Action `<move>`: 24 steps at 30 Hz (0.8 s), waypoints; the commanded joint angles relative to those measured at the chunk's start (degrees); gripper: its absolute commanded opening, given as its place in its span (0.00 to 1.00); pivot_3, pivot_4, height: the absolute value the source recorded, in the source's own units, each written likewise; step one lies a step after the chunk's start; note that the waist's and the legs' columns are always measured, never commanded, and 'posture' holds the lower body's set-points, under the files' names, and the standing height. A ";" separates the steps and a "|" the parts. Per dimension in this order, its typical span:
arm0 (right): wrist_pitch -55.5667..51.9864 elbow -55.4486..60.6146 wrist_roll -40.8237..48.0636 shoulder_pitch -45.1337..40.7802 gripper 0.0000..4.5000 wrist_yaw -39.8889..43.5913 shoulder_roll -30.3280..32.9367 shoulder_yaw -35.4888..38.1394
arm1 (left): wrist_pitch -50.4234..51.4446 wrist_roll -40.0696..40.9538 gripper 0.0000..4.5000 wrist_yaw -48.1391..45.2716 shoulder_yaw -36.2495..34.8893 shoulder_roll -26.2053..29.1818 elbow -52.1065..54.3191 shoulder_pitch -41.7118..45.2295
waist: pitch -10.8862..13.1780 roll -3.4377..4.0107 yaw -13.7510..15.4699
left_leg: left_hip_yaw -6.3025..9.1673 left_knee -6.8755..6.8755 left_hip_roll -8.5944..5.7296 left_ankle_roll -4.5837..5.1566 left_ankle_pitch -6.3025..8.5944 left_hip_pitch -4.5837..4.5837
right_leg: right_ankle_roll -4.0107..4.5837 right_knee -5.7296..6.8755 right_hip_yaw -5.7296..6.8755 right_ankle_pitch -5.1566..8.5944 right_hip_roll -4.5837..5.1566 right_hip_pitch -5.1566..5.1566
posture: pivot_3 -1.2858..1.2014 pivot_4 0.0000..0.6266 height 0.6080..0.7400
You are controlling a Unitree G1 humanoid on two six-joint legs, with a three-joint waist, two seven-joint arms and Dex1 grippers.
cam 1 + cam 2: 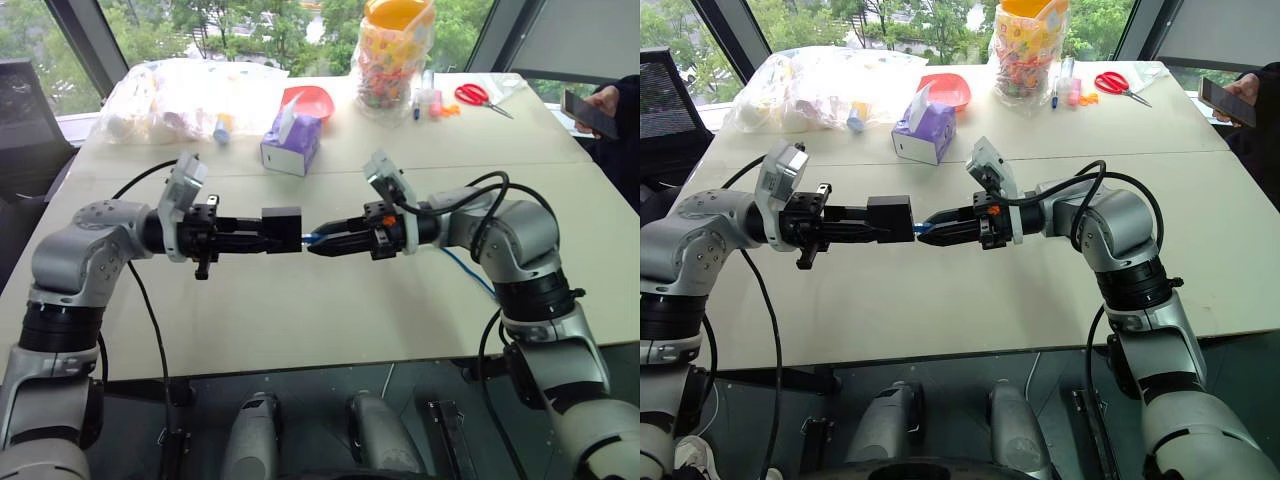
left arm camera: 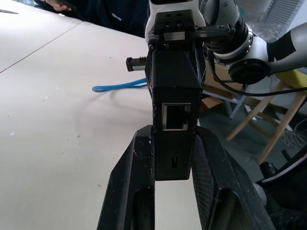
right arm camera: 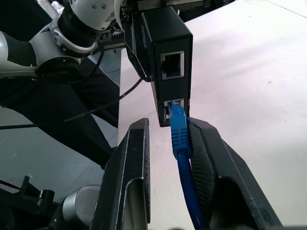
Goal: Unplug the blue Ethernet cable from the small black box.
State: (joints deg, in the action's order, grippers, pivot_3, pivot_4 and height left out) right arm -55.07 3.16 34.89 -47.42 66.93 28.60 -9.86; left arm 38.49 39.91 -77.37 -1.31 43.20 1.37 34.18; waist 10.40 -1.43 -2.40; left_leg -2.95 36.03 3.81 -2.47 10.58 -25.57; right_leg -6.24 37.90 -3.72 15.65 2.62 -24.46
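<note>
Left gripper point(image 1: 262, 236) is clamped tight on the small black box point(image 1: 281, 228) above the table's near middle, right gripper point(image 3: 168, 158) stands part-open around the blue Ethernet cable point(image 3: 180, 136), floppy cord, so grip the stiff plug boot.

office-like room: big windows point(image 1: 250, 30), cluttered white table point(image 1: 300, 310)

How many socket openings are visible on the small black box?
4: on the small black box, two on the face toward the right gripper, upper one empty, lower one holding the blue Ethernet cable; two on the opposite face.
</note>
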 commanded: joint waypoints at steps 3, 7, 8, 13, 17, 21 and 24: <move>0.38 1.31 0.84 -2.11 0.27 0.04 -0.07 0.15 | -0.78 0.24 0.11 0.25 -1.27 0.38 1.68 0.41 | 0.00 0.00 0.01 | 0.00 0.00 0.00 0.00 0.00 0.00 | 0.00 0.00 0.00 0.00 0.00 0.00 | 0.52 0.24 0.96; 0.36 1.05 0.79 -2.41 0.27 -0.13 -0.25 -0.09 | -0.65 0.33 0.11 0.25 -1.23 0.42 1.95 0.23 | 0.00 0.00 0.00 | 0.00 0.00 0.00 0.00 0.00 0.00 | 0.00 0.00 0.00 0.00 0.00 0.00 | 0.52 0.24 0.96; 0.32 0.98 0.79 -2.52 0.21 -0.21 -0.30 -0.15 | -0.63 0.35 0.11 0.27 -1.20 0.42 2.07 0.14 | 0.00 0.00 0.00 | 0.00 0.00 0.00 0.00 0.00 0.00 | 0.00 0.00 0.00 0.00 0.00 0.00 | 0.52 0.24 0.96; -0.16 0.81 0.87 -2.84 0.01 -0.43 -0.39 -0.32 | -0.47 0.44 0.11 0.57 -1.24 0.38 2.65 -0.31 | 0.00 0.00 -0.01 | 0.00 -0.01 0.00 0.00 0.00 0.00 | 0.01 -0.01 0.00 0.00 0.00 0.00 | 0.52 0.24 0.96; -0.30 0.81 0.94 -2.88 0.01 -0.40 -0.38 -0.39 | -0.49 0.42 0.11 0.64 -1.17 0.50 2.99 -0.79 | 0.00 0.00 -0.01 | 0.00 -0.01 0.00 0.00 0.00 -0.01 | 0.01 -0.02 0.00 0.00 0.00 0.00 | 0.52 0.24 0.96; -0.56 0.98 1.04 -2.74 0.01 -0.33 -0.21 -0.39 | -0.41 0.41 0.11 0.54 -1.07 0.70 3.29 -1.19 | 0.00 0.00 0.00 | 0.00 -0.01 0.00 0.00 0.00 -0.01 | 0.01 -0.02 0.00 0.00 0.00 -0.01 | 0.52 0.24 0.96; -0.41 0.48 0.71 -2.64 0.01 -0.41 0.02 -0.36 | -0.35 0.45 0.11 0.47 -1.08 0.89 3.44 -1.41 | 0.00 0.00 -0.02 | 0.00 -0.01 0.00 0.00 0.00 -0.01 | 0.01 -0.02 0.00 0.00 0.00 -0.01 | 0.52 0.24 0.96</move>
State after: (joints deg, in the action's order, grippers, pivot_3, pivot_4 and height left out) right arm -55.96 2.57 34.58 -48.19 66.23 28.61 -11.18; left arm 38.39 40.13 -77.04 -1.36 43.50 3.03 32.83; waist 10.40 -1.43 -2.42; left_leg -2.95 36.02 3.82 -2.47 10.59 -25.58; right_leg -6.23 37.88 -3.72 15.66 2.62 -24.47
